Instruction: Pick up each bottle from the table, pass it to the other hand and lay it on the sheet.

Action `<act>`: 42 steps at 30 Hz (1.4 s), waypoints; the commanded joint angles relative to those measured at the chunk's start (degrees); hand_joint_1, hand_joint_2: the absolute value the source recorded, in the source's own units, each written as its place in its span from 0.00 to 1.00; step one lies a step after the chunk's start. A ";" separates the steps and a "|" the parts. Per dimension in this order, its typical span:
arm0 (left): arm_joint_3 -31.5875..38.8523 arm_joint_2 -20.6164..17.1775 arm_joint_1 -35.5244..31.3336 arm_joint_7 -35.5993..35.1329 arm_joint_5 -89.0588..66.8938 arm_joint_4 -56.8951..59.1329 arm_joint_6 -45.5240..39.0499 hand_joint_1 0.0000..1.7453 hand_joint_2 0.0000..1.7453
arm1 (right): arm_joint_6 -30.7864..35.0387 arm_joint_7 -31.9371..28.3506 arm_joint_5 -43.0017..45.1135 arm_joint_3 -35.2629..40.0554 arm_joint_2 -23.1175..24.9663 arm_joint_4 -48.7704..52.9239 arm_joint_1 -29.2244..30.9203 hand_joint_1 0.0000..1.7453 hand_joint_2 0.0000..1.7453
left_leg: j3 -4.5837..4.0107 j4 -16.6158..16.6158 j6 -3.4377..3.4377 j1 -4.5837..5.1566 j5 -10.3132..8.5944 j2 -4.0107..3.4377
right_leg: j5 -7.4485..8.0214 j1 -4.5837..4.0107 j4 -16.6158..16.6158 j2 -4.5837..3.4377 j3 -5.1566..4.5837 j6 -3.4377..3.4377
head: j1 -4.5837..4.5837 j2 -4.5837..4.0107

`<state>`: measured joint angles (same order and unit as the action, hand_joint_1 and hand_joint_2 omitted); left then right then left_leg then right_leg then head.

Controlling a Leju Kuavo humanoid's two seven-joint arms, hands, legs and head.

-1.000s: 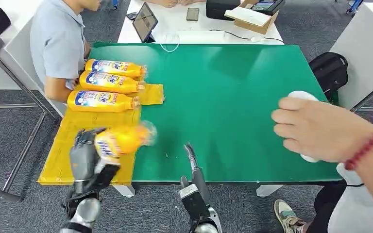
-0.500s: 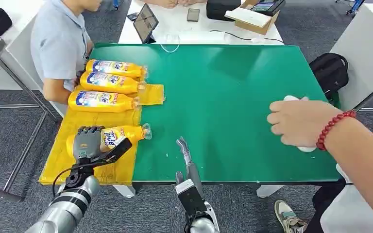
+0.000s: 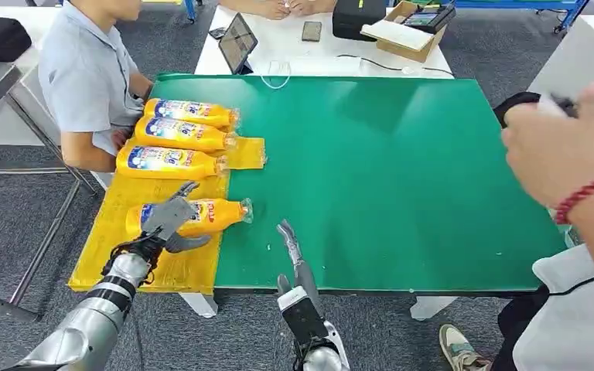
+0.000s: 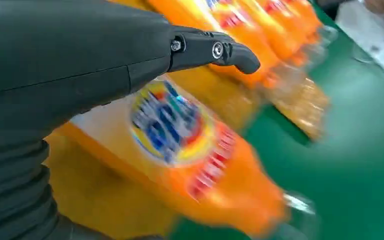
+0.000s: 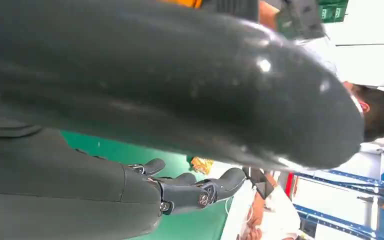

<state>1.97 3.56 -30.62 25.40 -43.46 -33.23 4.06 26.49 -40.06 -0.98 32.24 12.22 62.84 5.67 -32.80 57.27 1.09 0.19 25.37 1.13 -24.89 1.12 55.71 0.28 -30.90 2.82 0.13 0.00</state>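
Left hand (image 3: 168,219) spread open over bottle (image 3: 201,216), gripping nothing; bottle lying on sheet (image 3: 100,247) at lower left, neck past sheet's edge. Right hand (image 3: 290,246) open, idle. Could roll if nudged on withdrawal.

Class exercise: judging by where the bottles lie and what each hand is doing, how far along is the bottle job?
Done: four orange bottles lie on the yellow sheet, three in a row at its far end.
In hand: the left hand spreads open over the fourth bottle, which lies flat on the sheet. The right hand holds nothing.
Left: no bottle lies on the green table.
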 commanded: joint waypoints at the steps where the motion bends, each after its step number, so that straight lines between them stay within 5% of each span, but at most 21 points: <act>1: -1.58 2.32 10.50 4.58 11.83 -16.30 -6.31 0.00 0.00 | 0.87 0.06 0.17 -1.02 -0.54 -1.74 0.28 0.00 0.00 | -0.12 -0.08 -0.11 -0.09 0.00 -0.35 | 0.10 -0.10 -0.11 -0.24 -0.19 -0.17 | 0.00 0.00; 2: -1.58 2.32 10.50 4.58 11.83 -16.30 -6.31 0.00 1.00 | 0.87 0.06 0.17 -1.02 -0.54 -1.74 0.28 0.00 0.00 | -0.05 -0.04 -0.07 -0.05 0.01 -0.18 | 0.03 -0.06 -0.06 -0.10 -0.10 -0.11 | 0.00 0.00; 4: -6.01 4.79 18.44 10.85 21.52 -31.89 -17.32 0.00 1.00 | 3.78 0.06 -0.48 -0.90 -1.39 1.36 -0.56 0.00 0.00 | -0.06 -0.06 -0.04 -0.01 0.04 -0.21 | 0.01 -0.02 -0.07 -0.11 -0.13 -0.08 | -0.02 0.00; 9: -7.81 10.59 26.68 9.82 46.49 -47.77 -15.39 0.00 1.00 | 11.46 0.06 -1.01 -2.39 -2.84 8.75 -2.20 0.00 0.00 | -0.54 0.11 -0.02 -0.03 0.08 -0.51 | -0.01 -0.03 0.05 -0.27 -0.69 -0.08 | 0.00 0.00; 10: -8.89 11.36 28.15 5.16 55.32 -50.06 -13.42 0.00 1.00 | 13.51 0.06 -1.29 -3.27 -2.97 9.88 -2.71 0.00 1.00 | -0.63 0.14 -0.04 -0.05 0.10 -0.43 | -0.04 -0.05 0.05 -0.19 -0.76 -0.12 | -0.02 0.00; 14: -14.61 11.10 32.68 5.69 57.96 -51.90 -17.54 0.00 1.00 | 13.51 0.06 -8.16 -13.02 0.47 14.61 -6.23 0.00 1.00 | -0.83 0.18 -0.04 -0.04 0.20 -0.50 | -0.07 -0.06 0.05 -0.26 -0.94 -0.20 | -0.02 0.00; 16: -20.11 6.84 34.07 7.88 56.42 -48.06 -19.81 0.00 1.00 | 13.51 0.06 -11.45 -18.29 2.44 18.54 -8.50 0.00 1.00 | -0.92 0.11 -0.05 -0.02 0.16 -0.47 | -0.03 -0.04 0.01 -0.23 -1.04 -0.21 | 0.00 0.00; 22: -26.19 5.06 33.80 12.24 48.88 -47.33 -27.19 0.00 1.00 | 13.51 0.06 -16.22 -22.76 4.99 23.25 -10.31 0.00 1.00 | -1.00 0.08 -0.05 -0.01 0.18 -0.46 | 0.01 -0.05 0.02 -0.23 -1.16 -0.22 | 0.00 0.00; 42: -28.90 3.28 33.92 13.83 43.89 -48.06 -33.54 0.00 1.00 | 13.51 0.06 -10.40 -19.89 4.07 17.52 -9.45 0.00 1.00 | -0.95 0.00 -0.03 -0.02 0.17 -0.66 | 0.07 -0.05 -0.06 -0.40 -1.13 -0.20 | 0.00 0.00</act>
<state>-24.55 9.57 3.85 39.50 0.63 -82.34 -29.18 39.89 -40.06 -12.57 11.96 16.48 84.52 -5.26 -33.89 57.31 1.13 0.22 25.51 0.58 -24.82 1.13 55.72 -0.06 -32.15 2.72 0.13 0.00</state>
